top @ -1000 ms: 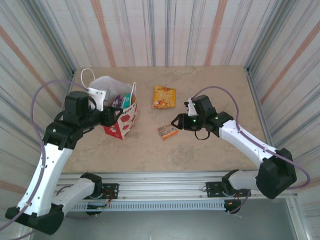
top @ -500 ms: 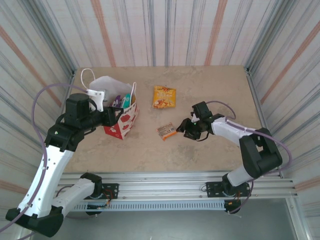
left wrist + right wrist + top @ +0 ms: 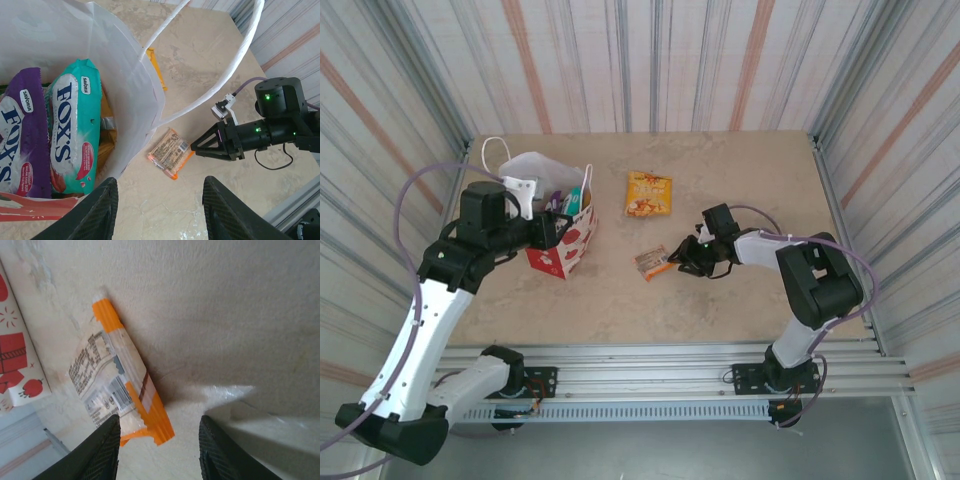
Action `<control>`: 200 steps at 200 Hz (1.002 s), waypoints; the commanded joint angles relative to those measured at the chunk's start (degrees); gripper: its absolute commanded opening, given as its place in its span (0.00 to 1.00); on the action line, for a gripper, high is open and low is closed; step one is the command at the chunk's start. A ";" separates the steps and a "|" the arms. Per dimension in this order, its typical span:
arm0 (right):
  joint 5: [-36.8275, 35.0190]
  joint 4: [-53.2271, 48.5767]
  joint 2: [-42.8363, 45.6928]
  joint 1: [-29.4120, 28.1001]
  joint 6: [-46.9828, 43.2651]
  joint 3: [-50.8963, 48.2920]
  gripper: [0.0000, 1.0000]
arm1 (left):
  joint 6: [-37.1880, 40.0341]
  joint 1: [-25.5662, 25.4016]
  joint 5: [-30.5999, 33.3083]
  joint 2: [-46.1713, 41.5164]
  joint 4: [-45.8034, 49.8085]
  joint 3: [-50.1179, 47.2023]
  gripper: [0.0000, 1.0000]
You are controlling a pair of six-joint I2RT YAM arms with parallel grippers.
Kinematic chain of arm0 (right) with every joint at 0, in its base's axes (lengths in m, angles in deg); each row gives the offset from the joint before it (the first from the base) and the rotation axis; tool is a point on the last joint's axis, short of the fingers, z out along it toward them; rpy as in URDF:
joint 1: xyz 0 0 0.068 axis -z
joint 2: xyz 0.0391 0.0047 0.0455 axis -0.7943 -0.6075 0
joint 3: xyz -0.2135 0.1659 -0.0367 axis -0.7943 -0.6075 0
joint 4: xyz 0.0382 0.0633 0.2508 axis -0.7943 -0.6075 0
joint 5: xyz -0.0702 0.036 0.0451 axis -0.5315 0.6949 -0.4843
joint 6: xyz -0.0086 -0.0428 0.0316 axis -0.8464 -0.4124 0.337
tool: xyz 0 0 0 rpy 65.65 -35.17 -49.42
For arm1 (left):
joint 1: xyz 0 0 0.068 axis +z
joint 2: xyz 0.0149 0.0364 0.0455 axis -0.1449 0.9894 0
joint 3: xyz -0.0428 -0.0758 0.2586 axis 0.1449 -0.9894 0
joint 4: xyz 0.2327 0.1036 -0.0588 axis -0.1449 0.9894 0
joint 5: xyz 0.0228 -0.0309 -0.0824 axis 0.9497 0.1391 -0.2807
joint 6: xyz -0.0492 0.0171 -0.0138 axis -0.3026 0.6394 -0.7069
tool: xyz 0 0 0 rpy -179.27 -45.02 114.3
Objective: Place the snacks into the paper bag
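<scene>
Right gripper part open (beside orange packet)

A white paper bag with a red lower band and white loop handles is stood open. A purple packet and a teal packet, both marked FOX'S, are held inside it side by side. A small orange packet is laid flat near the bag's right. A yellow-orange packet is laid farther back.
</scene>
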 commanded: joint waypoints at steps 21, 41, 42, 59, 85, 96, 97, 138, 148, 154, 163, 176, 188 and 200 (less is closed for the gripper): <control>1.60 5.00 -1.69 0.95 1.09 -1.32 0.36 | -0.49 -0.27 -1.42 0.26 -0.23 2.49 0.49; 1.92 5.82 -1.93 1.05 1.35 -1.70 0.32 | -0.27 -0.30 -1.54 0.50 0.19 2.78 0.49; 1.94 5.87 -1.95 1.01 1.35 -1.71 0.32 | -0.27 -0.27 -1.54 0.48 0.21 2.77 0.49; 2.21 6.51 -2.12 1.10 1.61 -2.11 0.29 | -0.11 -0.29 -1.49 0.56 0.32 2.82 0.49; 2.69 7.06 -2.55 1.14 1.97 -2.56 0.29 | 0.17 -0.27 -1.27 0.43 0.36 2.76 0.49; 2.93 7.06 -2.80 1.14 1.97 -2.51 0.29 | 0.33 -0.24 -1.27 0.32 0.38 2.68 0.49; 2.93 7.06 -2.83 1.10 1.97 -2.51 0.29 | 0.34 -0.28 -1.27 0.30 0.40 2.67 0.49; 2.73 8.06 -3.29 1.14 2.24 -3.18 0.22 | 0.65 -0.31 -1.21 0.32 0.49 2.71 0.48; 2.58 8.44 -3.22 1.12 2.41 -3.46 0.18 | 0.71 -0.26 -1.27 0.33 0.54 2.69 0.48; 2.73 8.77 -3.09 1.14 2.34 -3.60 0.14 | 0.75 -0.27 -1.23 0.30 0.65 2.83 0.48; 2.75 8.97 -2.87 1.16 2.34 -3.82 0.10 | 0.78 -0.24 -1.26 0.32 0.75 2.83 0.48; 2.77 9.12 -2.13 1.14 2.16 -4.08 0.06 | 0.91 -0.24 -1.26 0.27 0.93 2.98 0.48; 2.50 8.80 -1.02 1.16 1.87 -4.27 0.03 | 1.14 -0.26 -1.27 0.15 1.00 3.17 0.48; 2.08 8.05 0.39 1.12 1.13 -4.38 0.01 | 1.22 -0.29 -1.35 0.06 0.98 3.28 0.48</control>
